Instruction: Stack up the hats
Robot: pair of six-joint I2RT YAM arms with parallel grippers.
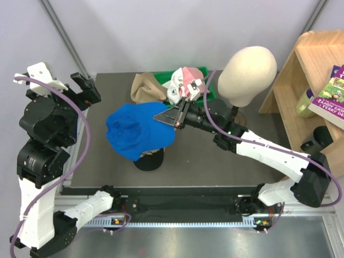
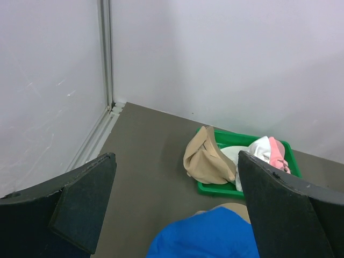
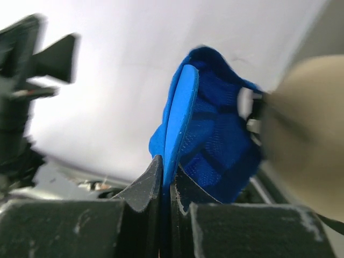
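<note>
Blue cap (image 1: pixel 138 131) is hanging in the air over a black cap (image 1: pixel 149 160), the right gripper (image 1: pixel 178 115) clamping its brim; the left gripper (image 2: pixel 177 193) (fingers spread wide) is hovering aside.

Right gripper (image 3: pixel 165 166) pinched, left gripper (image 2: pixel 174 201) wide.

A blue cap (image 1: pixel 141 130), tan cap (image 1: pixel 146 87), pink cap (image 1: pixel 189 75), white cap (image 1: pixel 175 90), green tray (image 2: pixel 215 189), and what looks like a black cap (image 1: pixel 150 161).

Robotics lab cell: white panel walls (image 2: pixel 226 54), aluminium framing (image 2: pixel 106 54), grey worktable (image 1: pixel 215 172)
</note>
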